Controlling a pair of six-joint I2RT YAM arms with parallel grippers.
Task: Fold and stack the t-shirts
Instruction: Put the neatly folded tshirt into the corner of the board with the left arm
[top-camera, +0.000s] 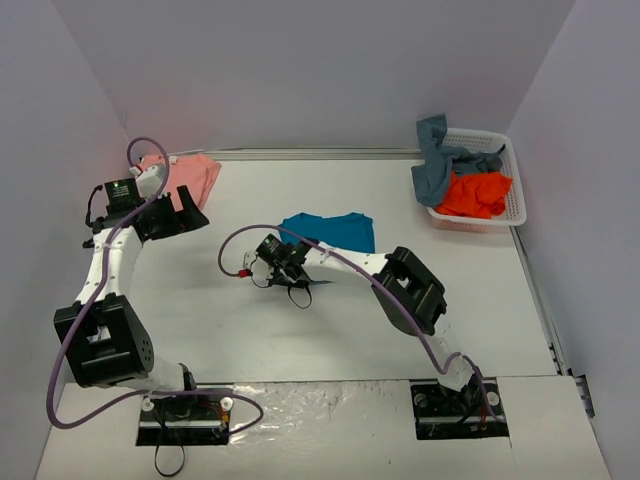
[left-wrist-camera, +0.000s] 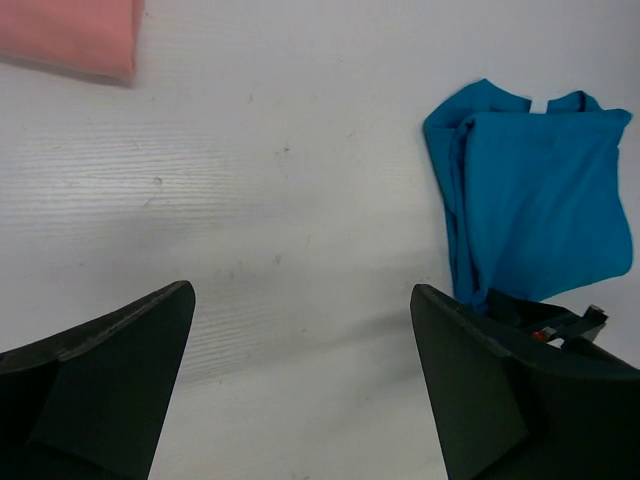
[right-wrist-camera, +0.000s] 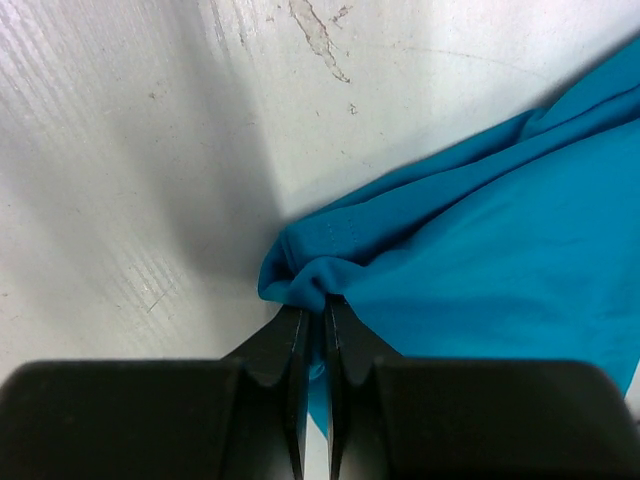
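We saw a white table (top-camera: 350, 330) with a white lattice basket (top-camera: 515, 195) at its far right corner. In the basket, a grey-blue t-shirt (top-camera: 435, 165) draped over the rim beside an orange t-shirt (top-camera: 478, 195). The teal t-shirt (top-camera: 335, 230) lay folded near the table's middle, its long axis running left to right. The pink t-shirt (top-camera: 195, 172) lay folded at the far left. The right gripper (right-wrist-camera: 318, 315) had its 2 fingers pinched on the teal t-shirt's near left corner. The left gripper (left-wrist-camera: 300, 300) hung over bare table, spread wide.

My right pincer (right-wrist-camera: 313, 320): teal shirt (right-wrist-camera: 480, 250) runs off frame to its right; pinched fold hidden between fingers (right-wrist-camera: 292, 350).
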